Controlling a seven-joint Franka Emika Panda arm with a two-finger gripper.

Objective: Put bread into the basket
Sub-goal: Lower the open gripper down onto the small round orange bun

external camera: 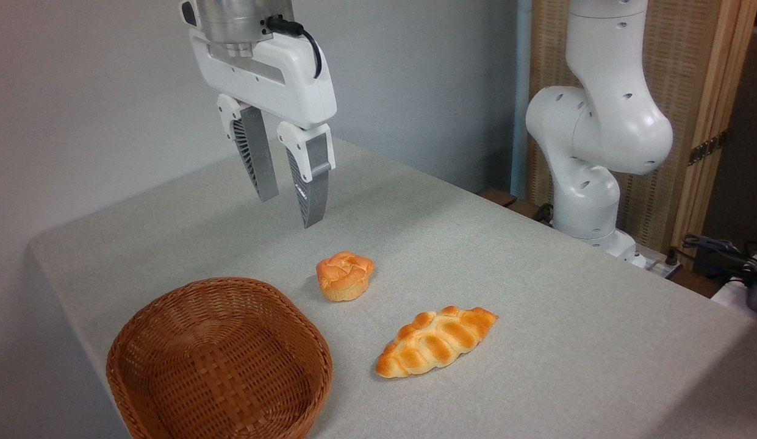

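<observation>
Fixed camera: white two-finger gripper [290,210] hangs released above the grey table [537,292]; small knotted orange-golden bun [344,275] sits beside the reddish-brown oval wicker basket [171,317], near a braided golden loaf [436,340].

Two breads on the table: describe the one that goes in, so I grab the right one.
Start at the wicker basket at the table's front left. Just beyond its right rim sits the bread: small, round, knotted top, unlike the longer braided loaf nearer the camera.
</observation>
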